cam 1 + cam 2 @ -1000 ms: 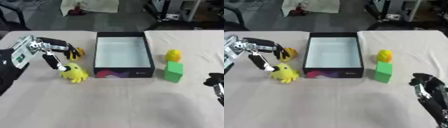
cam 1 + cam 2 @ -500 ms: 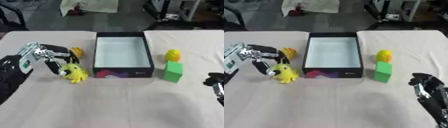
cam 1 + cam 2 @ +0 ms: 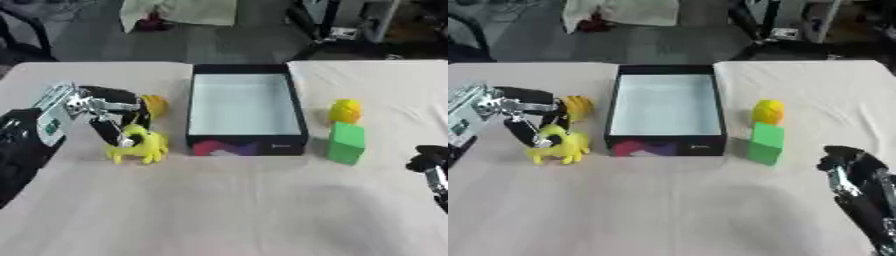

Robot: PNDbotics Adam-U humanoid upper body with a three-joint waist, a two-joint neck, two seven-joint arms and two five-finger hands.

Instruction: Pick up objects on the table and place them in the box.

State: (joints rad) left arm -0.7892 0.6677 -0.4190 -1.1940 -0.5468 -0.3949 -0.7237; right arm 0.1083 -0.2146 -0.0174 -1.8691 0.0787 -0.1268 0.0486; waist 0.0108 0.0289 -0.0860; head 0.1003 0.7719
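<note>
Left hand (image 3: 109, 112) at 9 o'clock of the box (image 3: 242, 106), fingers curled down onto the yellow toy (image 3: 140, 145), touching it on the table (image 3: 227, 200)

Right hand (image 3: 852, 172) at 4 o'clock, fingers cannot tell

Green block (image 3: 347, 143) and yellow lump (image 3: 346, 110) at 3 o'clock

Orange piece (image 3: 155, 104) behind the left hand

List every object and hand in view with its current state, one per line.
box: open, nothing inside
yellow toy: on the table left of the box, left hand's fingers around it
orange object: on the table, behind the left hand
yellow object: on the table right of the box
green block: upright, on the table
left hand: curled on the yellow toy
right hand: idle, fingers curled
</note>
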